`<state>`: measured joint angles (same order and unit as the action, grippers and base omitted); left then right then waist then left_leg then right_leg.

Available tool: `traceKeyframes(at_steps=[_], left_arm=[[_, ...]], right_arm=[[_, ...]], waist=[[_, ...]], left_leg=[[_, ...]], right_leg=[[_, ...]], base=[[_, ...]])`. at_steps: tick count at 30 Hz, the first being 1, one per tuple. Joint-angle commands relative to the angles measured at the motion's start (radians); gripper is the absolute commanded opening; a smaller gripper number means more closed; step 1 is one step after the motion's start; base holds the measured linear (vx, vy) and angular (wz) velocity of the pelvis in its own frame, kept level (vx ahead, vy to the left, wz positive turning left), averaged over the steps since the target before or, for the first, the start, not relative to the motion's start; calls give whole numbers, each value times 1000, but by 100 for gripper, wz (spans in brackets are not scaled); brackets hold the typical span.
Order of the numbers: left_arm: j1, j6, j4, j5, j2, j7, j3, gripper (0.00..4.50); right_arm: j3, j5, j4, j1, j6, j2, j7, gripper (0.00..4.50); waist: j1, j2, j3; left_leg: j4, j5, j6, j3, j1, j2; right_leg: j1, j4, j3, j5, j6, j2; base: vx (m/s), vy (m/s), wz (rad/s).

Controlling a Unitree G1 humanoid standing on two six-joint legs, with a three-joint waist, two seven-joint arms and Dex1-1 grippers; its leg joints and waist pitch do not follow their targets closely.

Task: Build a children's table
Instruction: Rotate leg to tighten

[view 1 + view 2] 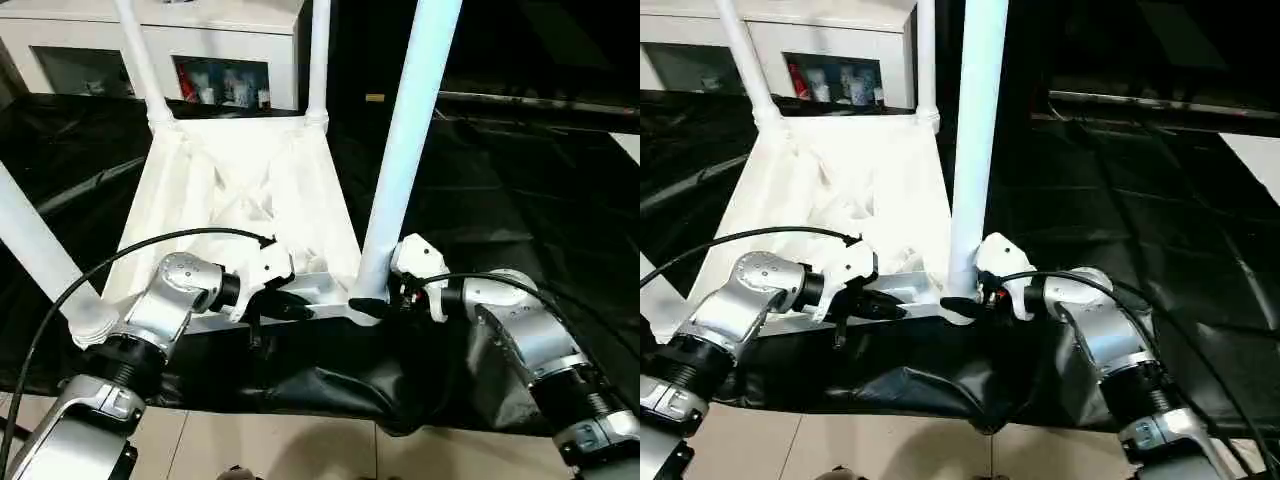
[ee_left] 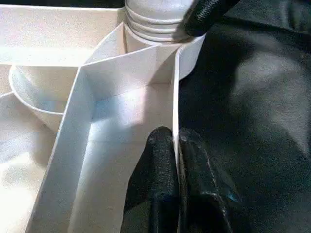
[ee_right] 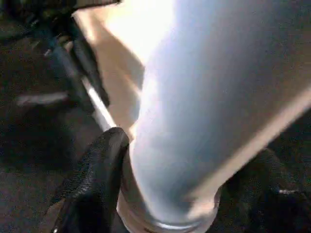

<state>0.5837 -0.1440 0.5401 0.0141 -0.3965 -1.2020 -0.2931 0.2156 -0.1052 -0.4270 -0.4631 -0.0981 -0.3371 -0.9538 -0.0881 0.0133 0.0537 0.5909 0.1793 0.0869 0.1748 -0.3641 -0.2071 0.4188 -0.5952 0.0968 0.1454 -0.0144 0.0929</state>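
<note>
White table leg (image 1: pixel 405 150) between right end effector (image 1: pixel 378 303) fingers, upright.

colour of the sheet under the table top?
Black sheet, glossy and wrinkled; clearest in the left eye view.

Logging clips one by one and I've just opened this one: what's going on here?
A humanoid robot is putting together a children's table. The white table top lies upside down on a black sheet, with four white legs standing up from its corner sockets. The left gripper is shut on the top's near rim wall. The right gripper is at the base of the near right leg, one finger on either side of it at the socket.
</note>
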Motion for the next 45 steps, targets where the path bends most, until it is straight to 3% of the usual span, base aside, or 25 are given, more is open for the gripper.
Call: traceKeyframes(at_steps=[1, 3, 6, 11, 14, 17, 21, 24, 26, 28, 29, 31, 32, 33, 37, 38, 39, 40, 43, 44, 45], left_arm=[[35, 11, -12, -25, 47, 25, 14, 0], [80, 5, 97, 21, 100, 170, 23, 0], [118, -26, 166, 17, 161, 264, 46, 0], [223, -109, 322, 10, 292, 521, 107, 0], [288, -101, 430, 28, 350, 666, 129, 0], [315, -89, 473, 36, 368, 717, 136, 0], [337, -70, 502, 63, 366, 740, 125, 0], [333, -36, 504, 74, 353, 725, 116, 0], [330, -11, 507, 76, 348, 707, 113, 0], [314, 14, 489, 79, 337, 672, 104, 0], [303, 17, 474, 78, 331, 651, 102, 0], [264, 24, 413, 67, 309, 575, 94, 0], [250, 23, 393, 61, 302, 551, 93, 0], [232, 43, 364, 54, 291, 500, 84, 0], [173, 60, 269, 32, 248, 375, 66, 0], [156, 79, 245, 28, 232, 335, 57, 0], [106, 90, 163, 3, 184, 225, 33, 0], [67, 85, 94, -17, 146, 145, 14, 0], [47, 78, 58, -26, 121, 98, 2, 0], [25, 61, 11, -40, 94, 41, -10, 0], [2, 30, -50, -61, 69, -17, -16, 0]], right_arm=[[-30, -39, -48, -2, -24, 36, 61, 258], [-82, -45, -119, -7, -58, 121, 217, 256], [-108, -31, -166, -16, -66, 190, 356, 240], [-159, 13, -316, -111, -90, 309, 656, 217], [-164, 71, -442, -200, -55, 363, 852, 207], [-154, 98, -489, -237, -44, 384, 909, 207], [-151, 116, -513, -261, -8, 407, 906, 207], [-168, 95, -500, -257, 59, 408, 864, 207], [-177, 80, -493, -255, 98, 407, 843, 258], [-168, 82, -467, -245, 111, 392, 827, 274], [-164, 80, -448, -236, 115, 381, 814, 281], [-160, 71, -385, -209, 117, 340, 770, 293], [-158, 69, -365, -199, 119, 325, 754, 315], [-156, 70, -343, -188, 121, 305, 733, 318], [-135, 47, -246, -136, 93, 227, 581, 355], [-131, 41, -218, -119, 88, 205, 527, 360], [-92, 25, -128, -66, 61, 120, 361, 363], [-57, 8, -51, -25, 34, 52, 236, 369], [-33, 1, -13, -7, 25, 12, 164, 400], [1, -7, 30, 12, 11, -37, 80, 400], [17, -19, 68, 23, -19, -72, 25, 411]], waist=[[2, 9, -67], [8, 11, -65], [10, 12, -66], [21, 9, -64], [31, 5, -65], [30, 8, -68], [25, 9, -71], [23, 11, -69], [22, 11, -70], [20, 12, -70], [28, 17, -70], [31, 16, -70], [32, 19, -71], [32, 21, -74], [23, 20, -73], [19, 16, -73], [14, 20, -71], [10, 15, -68], [-1, 12, -67], [-5, 10, -68], [-6, 13, -66]], left_leg=[[-73, 250, -31, -2, 7, -21], [-72, 254, -22, -3, 5, -15], [-72, 253, -13, -3, 9, -15], [-70, 273, -7, -3, 14, -8], [-67, 291, -3, -5, 16, -1], [-68, 287, -22, -4, 13, 0], [-71, 261, -42, -3, 8, -5], [-71, 266, -48, -1, 9, -5], [-70, 262, -53, 0, 10, -5], [-72, 254, -56, -2, 5, -6], [-75, 252, -53, -6, -7, -6], [-75, 242, -54, -8, -9, -8], [-72, 238, -59, -5, -3, -9], [-70, 217, -65, -5, -5, -10], [-67, 183, -87, -1, -5, -15], [-67, 175, -96, 1, -2, -16], [-66, 178, -102, 2, -3, -17], [-70, 190, -105, 2, 0, -22], [-72, 212, -96, 2, 7, -28], [-73, 234, -77, 2, 12, -28], [-76, 230, -75, 1, 7, -31]], right_leg=[[-56, 80, -47, 404, -145, 54], [-54, 86, -44, 446, -128, 53], [-52, 91, -43, 479, -112, 56], [-49, 99, -40, 514, -104, 52], [-48, 108, -33, 552, -88, 51], [-52, 106, -32, 523, -83, 49], [-57, 94, -37, 429, -111, 49], [-57, 95, -37, 434, -118, 51], [-57, 97, -38, 440, -117, 52], [-59, 94, -37, 438, -117, 53], [-67, 90, -35, 443, -106, 52], [-68, 92, -34, 450, -98, 54], [-62, 92, -37, 433, -109, 53], [-64, 85, -39, 402, -127, 55], [-67, 77, -43, 329, -156, 55], [-61, 74, -44, 301, -173, 53], [-65, 71, -45, 290, -177, 52], [-61, 73, -47, 300, -177, 54], [-57, 73, -49, 319, -173, 55], [-54, 70, -50, 314, -182, 53], [-57, 67, -51, 296, -185, 54]], base=[[0, 0, 0], [0, 0, 0], [0, 0, 0], [0, 0, 0], [0, 0, 0], [0, 0, 0], [0, 0, 0], [0, 0, 0], [0, 0, 0], [0, 0, 0], [0, 0, 0], [0, 0, 0], [0, 0, 0], [0, 0, 0], [0, 0, 0], [0, 0, 0], [0, 0, 0], [0, 0, 0], [0, 0, 0], [0, 0, 0], [0, 0, 0]])
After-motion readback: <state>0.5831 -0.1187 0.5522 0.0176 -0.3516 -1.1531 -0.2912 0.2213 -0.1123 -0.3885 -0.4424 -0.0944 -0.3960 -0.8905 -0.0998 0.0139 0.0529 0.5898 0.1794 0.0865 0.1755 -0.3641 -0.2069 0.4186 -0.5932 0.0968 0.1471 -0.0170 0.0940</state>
